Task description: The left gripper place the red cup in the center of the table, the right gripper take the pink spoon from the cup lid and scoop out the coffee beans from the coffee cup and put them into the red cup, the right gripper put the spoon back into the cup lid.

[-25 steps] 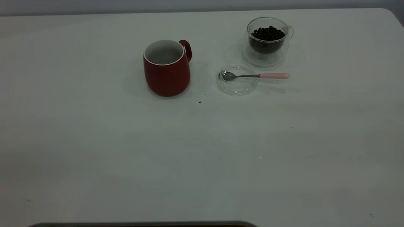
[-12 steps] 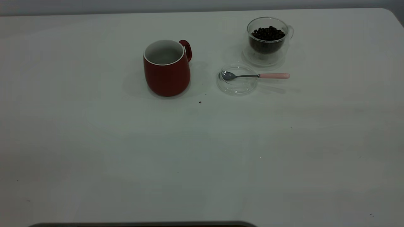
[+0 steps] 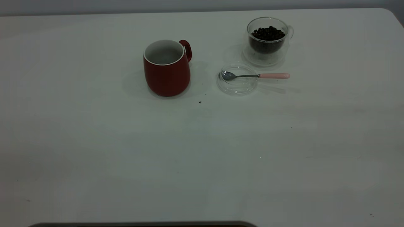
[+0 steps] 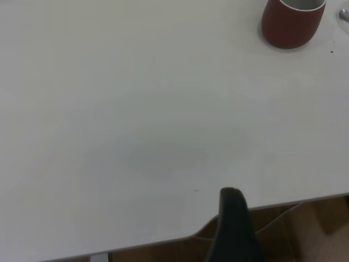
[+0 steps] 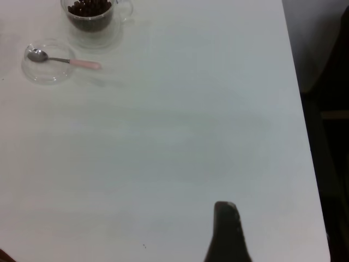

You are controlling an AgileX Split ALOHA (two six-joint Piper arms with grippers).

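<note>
The red cup (image 3: 166, 67) stands upright and empty on the white table (image 3: 202, 151), left of centre towards the back, handle to the far right. The clear coffee cup (image 3: 267, 41) with coffee beans (image 3: 268, 33) stands at the back right. In front of it lies the cup lid (image 3: 237, 82); the pink spoon (image 3: 254, 75) rests with its bowl in the lid and its handle pointing right. My left gripper (image 4: 232, 196) hovers at the near table edge, far from the red cup (image 4: 292, 24). My right gripper (image 5: 225, 210) hangs over bare table, far from the spoon (image 5: 68, 61).
A few tiny dark specks (image 3: 199, 102) lie just in front of the red cup. The table's right edge (image 5: 305, 136) runs close to the right gripper, with dark floor beyond. Brown floor shows past the near edge (image 4: 272, 204).
</note>
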